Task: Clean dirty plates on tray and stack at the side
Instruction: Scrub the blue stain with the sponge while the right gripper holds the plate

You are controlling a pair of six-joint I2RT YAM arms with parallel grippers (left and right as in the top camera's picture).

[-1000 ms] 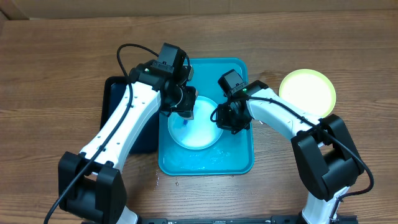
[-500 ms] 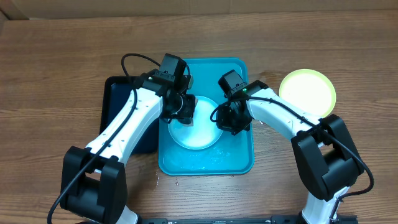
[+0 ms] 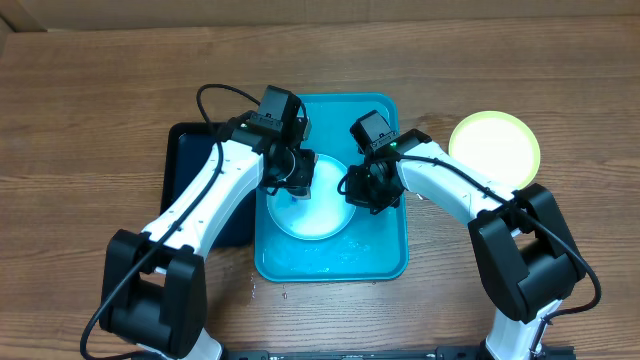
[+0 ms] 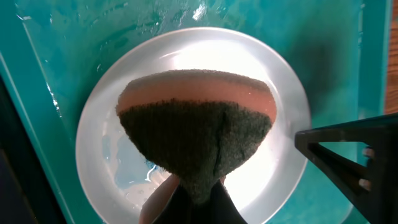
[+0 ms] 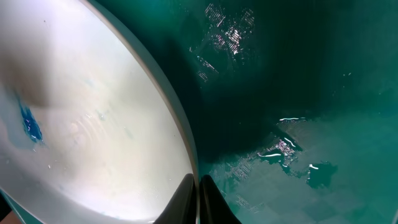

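Job seemingly half done: the left gripper (image 3: 296,178) pinches a sponge (image 4: 196,130) over the light-blue plate (image 4: 186,50) in the turquoise tray (image 3: 385,240), the right gripper (image 5: 198,193) nips its rim, a blue smear (image 5: 30,124) uncleaned, and one lime-green plate (image 3: 494,150) sits aside on the table (image 3: 90,110).

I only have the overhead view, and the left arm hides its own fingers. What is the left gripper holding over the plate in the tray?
Observer: The left gripper is shut on a sponge, orange with a dark green scouring layer.
Operator: Is the right gripper actually on that plate?
Observer: Yes. The right wrist view shows the right gripper pinching the rim of the plate.
Operator: Any dirt on it?
Observer: A small blue smear shows on its pale centre.
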